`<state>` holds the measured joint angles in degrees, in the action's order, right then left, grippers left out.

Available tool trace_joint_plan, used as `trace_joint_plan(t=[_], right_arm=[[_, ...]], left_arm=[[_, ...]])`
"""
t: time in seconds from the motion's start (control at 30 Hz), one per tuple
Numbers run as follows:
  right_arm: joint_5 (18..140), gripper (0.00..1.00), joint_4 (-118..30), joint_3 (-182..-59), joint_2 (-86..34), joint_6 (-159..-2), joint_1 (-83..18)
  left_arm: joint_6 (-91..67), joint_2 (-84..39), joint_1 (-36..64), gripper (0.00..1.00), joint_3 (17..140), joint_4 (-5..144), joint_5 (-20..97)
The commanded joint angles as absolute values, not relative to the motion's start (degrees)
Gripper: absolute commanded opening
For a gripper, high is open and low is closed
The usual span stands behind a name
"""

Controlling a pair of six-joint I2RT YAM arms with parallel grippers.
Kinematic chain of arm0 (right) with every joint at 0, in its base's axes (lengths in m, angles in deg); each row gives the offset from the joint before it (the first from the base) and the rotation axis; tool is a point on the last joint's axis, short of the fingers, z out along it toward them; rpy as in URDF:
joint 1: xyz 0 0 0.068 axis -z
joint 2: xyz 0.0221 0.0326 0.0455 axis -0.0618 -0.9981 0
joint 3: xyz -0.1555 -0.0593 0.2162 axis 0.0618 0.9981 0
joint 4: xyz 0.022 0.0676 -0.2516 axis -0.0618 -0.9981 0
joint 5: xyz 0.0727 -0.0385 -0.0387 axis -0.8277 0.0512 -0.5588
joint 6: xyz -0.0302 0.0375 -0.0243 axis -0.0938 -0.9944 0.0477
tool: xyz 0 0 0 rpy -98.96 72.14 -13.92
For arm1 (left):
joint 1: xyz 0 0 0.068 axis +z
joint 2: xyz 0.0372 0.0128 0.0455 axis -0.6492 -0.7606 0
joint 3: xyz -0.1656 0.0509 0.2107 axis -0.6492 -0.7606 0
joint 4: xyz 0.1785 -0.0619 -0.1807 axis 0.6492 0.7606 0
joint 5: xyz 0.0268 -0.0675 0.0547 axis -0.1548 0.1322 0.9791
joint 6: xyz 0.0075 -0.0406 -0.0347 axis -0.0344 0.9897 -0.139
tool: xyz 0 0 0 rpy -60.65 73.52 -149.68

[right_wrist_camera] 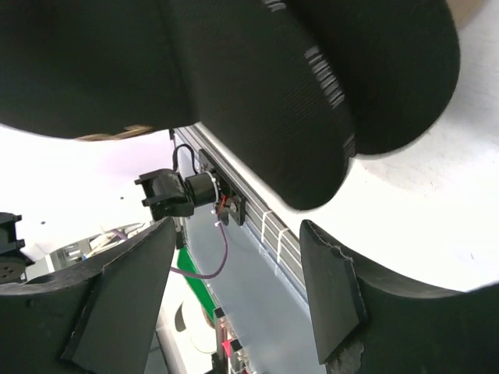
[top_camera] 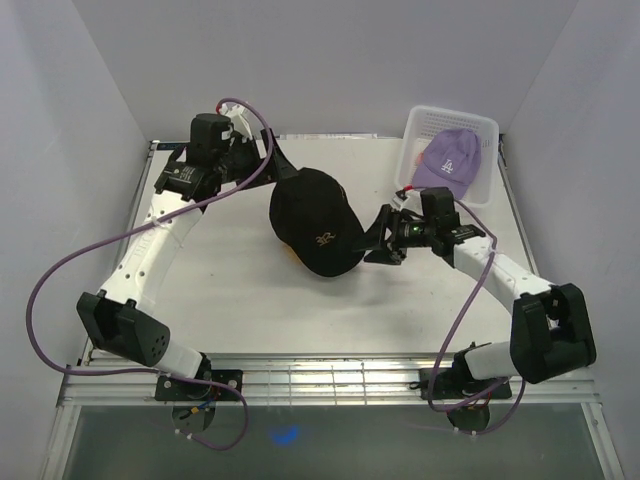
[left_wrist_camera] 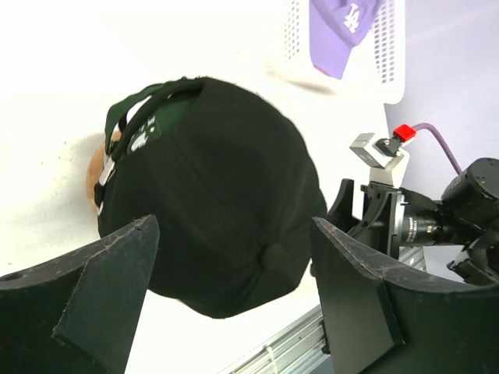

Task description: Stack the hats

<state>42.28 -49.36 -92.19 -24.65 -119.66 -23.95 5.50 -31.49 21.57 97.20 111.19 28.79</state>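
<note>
A black cap [top_camera: 315, 225] with a gold logo lies on top of a pile in the middle of the table. A dark green cap [left_wrist_camera: 148, 125] shows under its back edge, and a tan edge [top_camera: 291, 256] peeks out below. A lavender cap [top_camera: 448, 160] lies in the white basket [top_camera: 488, 128]. My left gripper [top_camera: 273, 168] is open just behind the black cap [left_wrist_camera: 218, 195], its jaws wide on either side of the crown without touching it. My right gripper [top_camera: 376, 240] is open beside the brim [right_wrist_camera: 312, 93] and empty. A bit of a pinkish-orange cap is in view beside the lavender one.
The white mesh basket stands at the back right corner, also in the left wrist view [left_wrist_camera: 390, 54]. White walls close in the table on three sides. The metal front rail [top_camera: 330, 380] runs along the near edge. Purple cables loop off both arms.
</note>
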Motion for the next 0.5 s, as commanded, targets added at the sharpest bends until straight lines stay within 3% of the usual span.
trace_joint_plan(t=[0.0,0.17,0.2,0.33,0.47], right_arm=[[43.20,0.71,-56.06,-97.82,-20.02,-116.28,-19.57],[42.83,0.70,-62.74,-114.84,-23.42,-113.20,-7.16],[44.06,0.69,-67.63,-124.55,-27.70,-111.80,-4.45],[52.93,0.69,-73.39,-142.96,-38.88,-108.79,1.11],[56.63,0.66,-72.69,-152.05,-51.70,-112.03,5.42]], left_arm=[[3.63,-30.98,21.94,0.88,100.96,112.14,27.58],[2.92,-30.81,21.94,0.88,104.21,112.14,25.57],[2.75,-30.63,21.94,0.88,104.57,112.14,25.13],[3.00,-29.93,21.94,0.88,106.06,111.96,23.19],[4.15,-29.14,21.85,0.88,105.71,110.82,21.26]])
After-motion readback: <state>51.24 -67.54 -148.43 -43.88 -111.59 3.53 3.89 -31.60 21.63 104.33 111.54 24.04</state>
